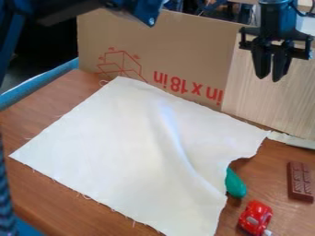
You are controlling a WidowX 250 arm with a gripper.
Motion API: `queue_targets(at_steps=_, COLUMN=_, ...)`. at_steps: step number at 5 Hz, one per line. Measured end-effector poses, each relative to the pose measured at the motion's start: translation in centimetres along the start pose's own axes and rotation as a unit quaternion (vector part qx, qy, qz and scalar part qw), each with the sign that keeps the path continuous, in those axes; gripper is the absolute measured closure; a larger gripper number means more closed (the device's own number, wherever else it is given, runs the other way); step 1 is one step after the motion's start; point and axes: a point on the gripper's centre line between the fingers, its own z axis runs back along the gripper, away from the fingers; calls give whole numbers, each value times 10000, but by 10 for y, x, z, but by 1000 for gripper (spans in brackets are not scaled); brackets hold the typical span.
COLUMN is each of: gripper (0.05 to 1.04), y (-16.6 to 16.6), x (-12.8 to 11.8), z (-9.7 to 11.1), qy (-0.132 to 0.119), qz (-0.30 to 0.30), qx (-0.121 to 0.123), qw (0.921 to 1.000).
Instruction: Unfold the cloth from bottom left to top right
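At upper right, end effector [271, 76] slightly parted, empty; cloth [123, 152] mostly spread, unfolding seemingly near done, next likely smoothing crease [179, 142]

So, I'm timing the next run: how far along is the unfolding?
Mostly done, it seems: the cloth lies spread over the table. Nothing is in hand: the gripper hangs at upper right, jaws apart and empty. Remaining, perhaps: smoothing the ridge in the cloth's right half, where the edge curves in by the green object.
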Motion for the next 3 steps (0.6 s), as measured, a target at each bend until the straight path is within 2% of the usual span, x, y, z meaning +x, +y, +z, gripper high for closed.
queue_targets(at_steps=1, gripper=346, y=7, x=1, z=-20, qy=-344, qz=-294, qx=64, qw=9990)
queue_targets(at_steps=2, gripper=104, y=20, x=0, z=-12, qy=-573, qz=-686, qx=596, qw=9942)
queue_targets(at_steps=3, gripper=83, y=33, x=-42, z=52, qy=-187, qz=-1162, qx=1180, qw=9860)
